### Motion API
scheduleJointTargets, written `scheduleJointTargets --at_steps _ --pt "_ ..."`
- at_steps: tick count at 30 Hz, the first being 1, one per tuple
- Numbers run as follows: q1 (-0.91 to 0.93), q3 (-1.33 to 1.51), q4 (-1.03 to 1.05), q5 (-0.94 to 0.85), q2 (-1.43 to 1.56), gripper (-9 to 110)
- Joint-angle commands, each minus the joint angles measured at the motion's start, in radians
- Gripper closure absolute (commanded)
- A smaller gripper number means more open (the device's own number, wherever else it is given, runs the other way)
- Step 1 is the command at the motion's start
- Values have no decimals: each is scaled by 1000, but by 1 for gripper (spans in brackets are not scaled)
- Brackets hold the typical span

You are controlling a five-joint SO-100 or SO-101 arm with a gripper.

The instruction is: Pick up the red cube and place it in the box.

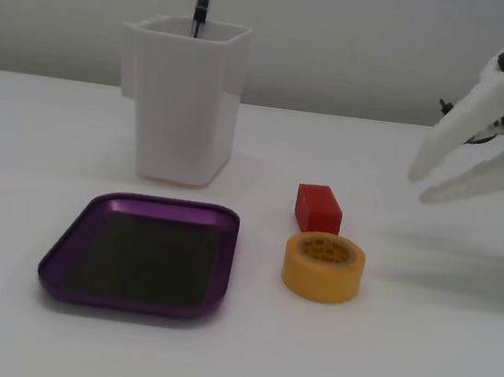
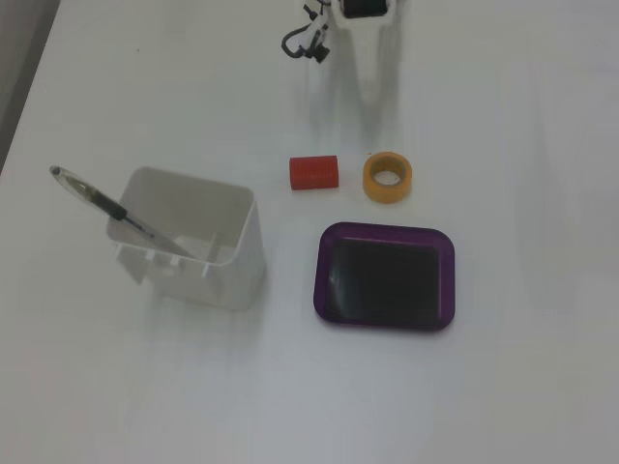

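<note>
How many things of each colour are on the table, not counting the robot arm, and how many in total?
Red: 1, the red cube
Yellow: 1, the yellow tape roll
Purple: 1, the box, empty
White: 1, the tall white container
Dark: 1, the pen, standing inside the container
Total: 5

No readable text anywhere; yellow tape roll (image 1: 323, 266) has dark print on its inner core, too small and blurred to read; the other fixed view shows no labels, brands or numbers.
</note>
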Motion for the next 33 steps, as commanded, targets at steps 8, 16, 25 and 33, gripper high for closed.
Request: scheduleJointTargets --at_steps 8,16,25,33 --pt "103 -591 57 -164 -764 89" --pt "115 -1046 198 -198 -1440 82" --pt "117 -1301 253 -250 -1836 76" --pt "178 -1302 241 -279 -1875 76"
